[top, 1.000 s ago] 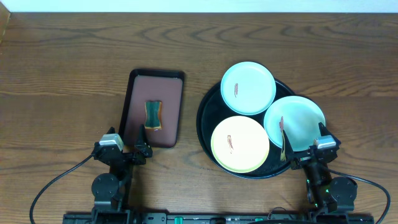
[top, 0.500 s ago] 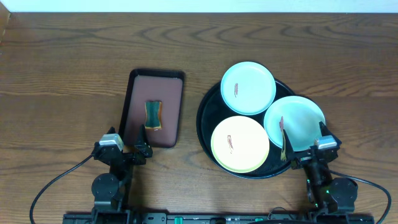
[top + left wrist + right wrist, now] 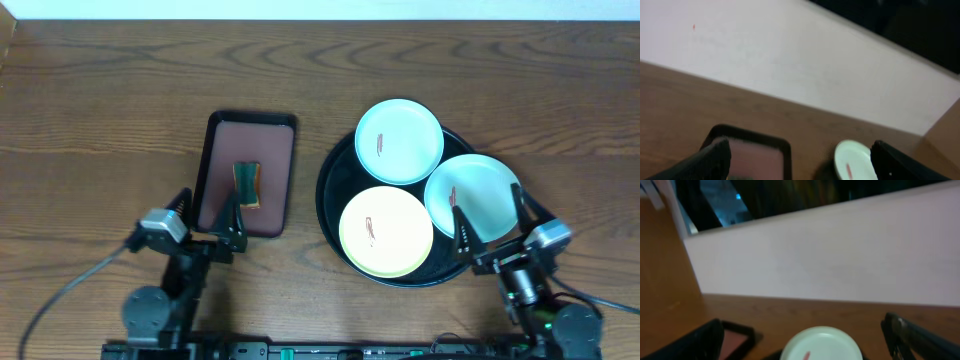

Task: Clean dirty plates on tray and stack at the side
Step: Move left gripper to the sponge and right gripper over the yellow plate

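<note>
**A:** Against the earlier overhead view, both arms have shifted. The left gripper (image 3: 208,212) has swung toward 9 o'clock and the right gripper (image 3: 490,218) toward 3 o'clock. Each pair of fingers still stands wide apart and holds nothing.

**B:** And the plates?

**A:** Unmoved, all on the black tray (image 3: 326,190). One mint plate (image 3: 400,140) lies at 12 o'clock. A second mint plate (image 3: 480,195) at 3 o'clock reaches out over the rim. The yellow plate (image 3: 386,230) lies at 7 o'clock. Each shows a reddish smear, and none is stacked.

**B:** Likely failure?

**A:** The three lie edge to edge, so lifting one could drag or tip a neighbour. The shallow, glossy rims may also slip from a two-finger hold.

**B:** Surroundings?

**A:** At 9 o'clock of the black tray sits a reddish-brown rectangular tray (image 3: 275,170). It carries a small green-and-brown pad (image 3: 247,185), probably a sponge. One left finger reaches past its raised black rim, right beside the pad. The right fingers hang over the near edge of the 3 o'clock plate.
</note>
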You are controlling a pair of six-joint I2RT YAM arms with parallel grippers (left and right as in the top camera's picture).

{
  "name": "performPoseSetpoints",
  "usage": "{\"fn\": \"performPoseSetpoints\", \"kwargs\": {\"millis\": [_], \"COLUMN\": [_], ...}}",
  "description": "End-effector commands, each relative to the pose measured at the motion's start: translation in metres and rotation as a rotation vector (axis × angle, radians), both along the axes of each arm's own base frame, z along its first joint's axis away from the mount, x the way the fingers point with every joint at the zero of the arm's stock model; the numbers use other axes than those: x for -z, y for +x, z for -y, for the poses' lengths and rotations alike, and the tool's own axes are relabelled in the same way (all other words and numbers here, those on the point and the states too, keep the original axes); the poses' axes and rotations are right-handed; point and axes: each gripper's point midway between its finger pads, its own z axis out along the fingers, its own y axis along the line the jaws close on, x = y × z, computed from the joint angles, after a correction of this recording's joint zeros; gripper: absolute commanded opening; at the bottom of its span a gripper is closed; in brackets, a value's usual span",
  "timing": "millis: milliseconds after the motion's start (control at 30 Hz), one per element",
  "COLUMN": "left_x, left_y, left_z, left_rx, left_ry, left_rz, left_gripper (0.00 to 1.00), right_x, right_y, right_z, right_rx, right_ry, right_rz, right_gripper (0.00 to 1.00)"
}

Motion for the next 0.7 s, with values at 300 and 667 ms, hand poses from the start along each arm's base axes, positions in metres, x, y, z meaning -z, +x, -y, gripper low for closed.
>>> {"fn": "performPoseSetpoints", "kwargs": {"millis": [300, 667], "left_x": [-0.034, 0.055], "left_y": [0.042, 0.072], "left_z": [0.007, 0.014], "left_rx": [0.057, 0.117], "left_ry": [0.094, 0.117], "left_rz": [-0.656, -1.038], "left_gripper": [0.90, 0.88], "right_x": [-0.059, -0.013], "right_y": [0.065, 0.115], "right_z": [-0.031, -0.063], "right_rx": [-0.199, -0.424], "right_ry": [-0.018, 0.082], "right_rz": [-0.611, -0.913], "right_gripper": [0.99, 0.99]}}
